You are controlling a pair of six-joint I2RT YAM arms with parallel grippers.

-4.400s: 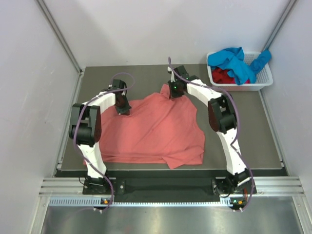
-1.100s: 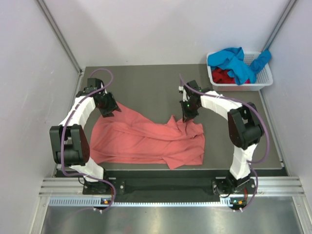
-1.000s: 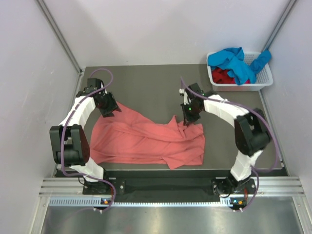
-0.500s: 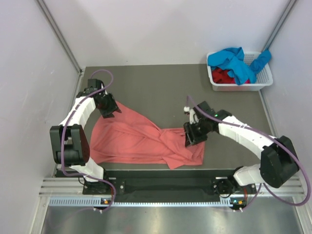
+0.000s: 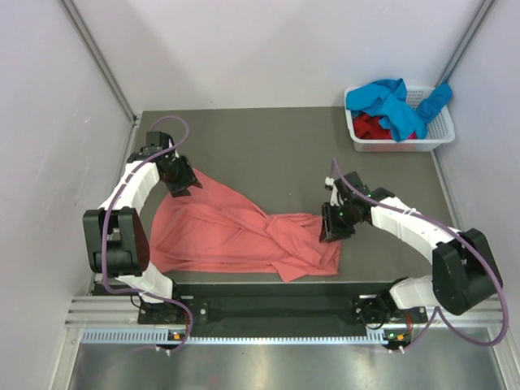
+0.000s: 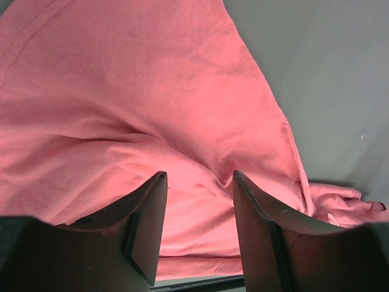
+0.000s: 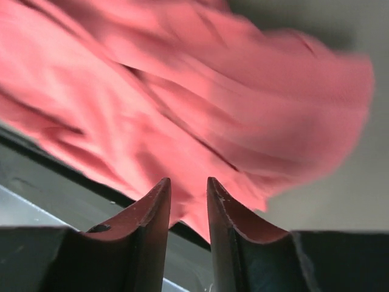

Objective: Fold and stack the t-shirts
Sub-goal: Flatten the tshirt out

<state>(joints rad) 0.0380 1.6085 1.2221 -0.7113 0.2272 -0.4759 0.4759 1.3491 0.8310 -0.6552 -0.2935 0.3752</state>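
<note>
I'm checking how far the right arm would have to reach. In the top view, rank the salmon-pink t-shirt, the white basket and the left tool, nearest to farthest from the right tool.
1. Salmon-pink t-shirt: its right edge lies at the right tool, and the cloth spreads leftward.
2. White basket: in the table's far right corner.
3. Left tool: across the table, at the shirt's far left corner.

One salmon-pink t-shirt [image 5: 236, 231], one white basket [image 5: 436, 136], two arms [image 5: 134, 183] [image 5: 406, 223]; blue shirts [image 5: 388, 101], dark red shirts [image 5: 370, 126] uncountable
</note>
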